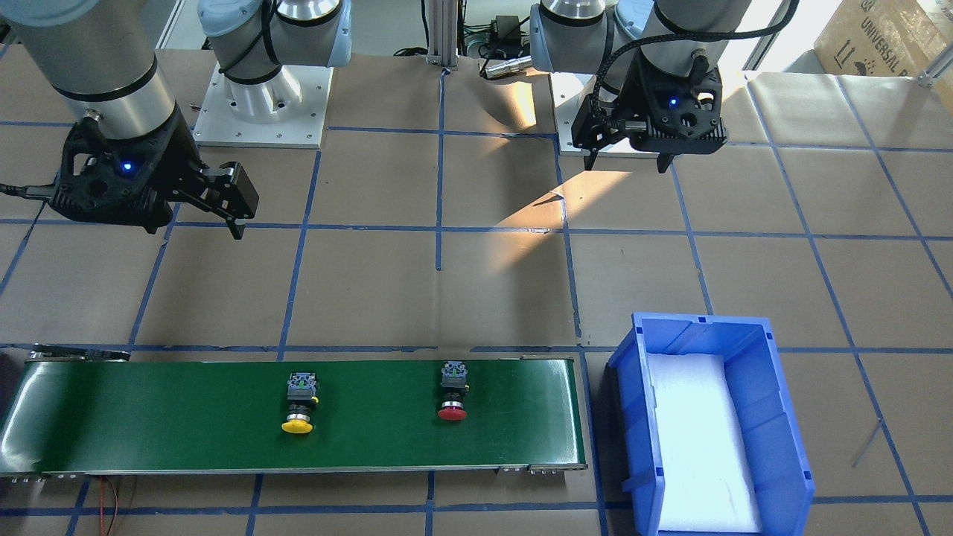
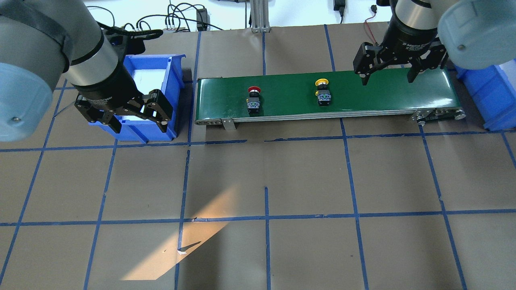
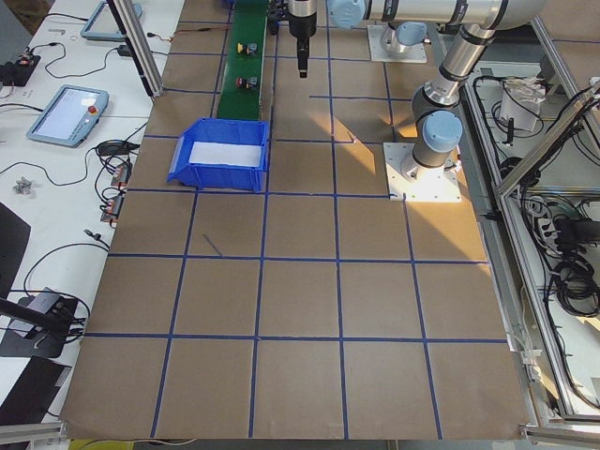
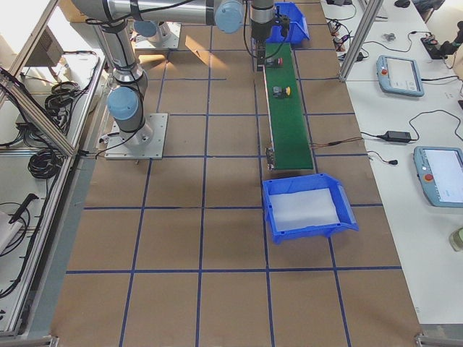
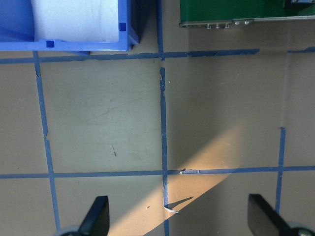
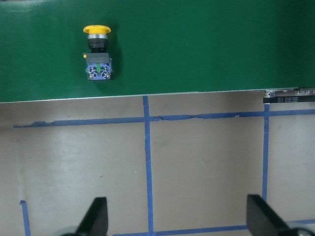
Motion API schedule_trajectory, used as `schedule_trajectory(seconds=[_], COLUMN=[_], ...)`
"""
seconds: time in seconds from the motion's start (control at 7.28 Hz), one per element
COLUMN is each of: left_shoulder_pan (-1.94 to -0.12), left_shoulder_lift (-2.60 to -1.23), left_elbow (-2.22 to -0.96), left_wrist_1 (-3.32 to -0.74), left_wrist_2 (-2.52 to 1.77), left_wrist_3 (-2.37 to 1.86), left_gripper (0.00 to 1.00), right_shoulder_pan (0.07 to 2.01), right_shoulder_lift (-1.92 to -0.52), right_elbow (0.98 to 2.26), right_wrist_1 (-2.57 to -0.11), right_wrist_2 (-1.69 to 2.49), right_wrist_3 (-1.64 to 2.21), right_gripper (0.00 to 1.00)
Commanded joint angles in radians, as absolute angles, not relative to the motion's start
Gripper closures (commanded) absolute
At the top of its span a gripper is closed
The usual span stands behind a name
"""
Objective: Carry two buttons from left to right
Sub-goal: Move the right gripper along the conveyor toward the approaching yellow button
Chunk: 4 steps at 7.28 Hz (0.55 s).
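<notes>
A: Right end effector (image 2: 388,79) spread wide and empty; it hangs over the table on the robot's side of the belt (image 2: 383,94), towards the belt's right end; left end effector (image 2: 139,128) equally released, back from the belt's left end.

B: So nothing's carried; both buttons lie on the belt; yellow button (image 2: 322,92) mid-belt, red button (image 2: 254,100) nearer the left end.

A: Pick-up step, I'd say; the right one must reach out over the belt, shift left above the yellow, drop, and close across its body.

B: Orientation helps; each lies on its side, long axis across the belt; cap at the far edge, block towards the robot.
</notes>
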<state>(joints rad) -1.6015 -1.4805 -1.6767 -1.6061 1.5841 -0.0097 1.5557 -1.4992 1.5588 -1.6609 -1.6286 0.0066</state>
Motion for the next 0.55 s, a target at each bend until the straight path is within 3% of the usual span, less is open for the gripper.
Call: schedule_trajectory(seconds=[0.0, 0.41], left_shoulder_pan=[-1.601, -1.601], left_shoulder_lift=[-1.482, -1.482], left_elbow=[-1.677, -1.677], left_wrist_1=[-1.606, -1.606], left_wrist_2=[1.585, 1.585], left_wrist_3=[-0.009, -0.009], left_gripper=[0.00, 0.00], right_shoulder_pan=[1.540, 1.499], right_shoulder_lift=[-1.485, -1.483], right_elbow=[1.557, 1.551], right_wrist_1=[-1.652, -1.634], right_wrist_2=[-1.628, -1.620], right_wrist_3=[-0.046, -0.066], right_gripper=[0.00, 0.00])
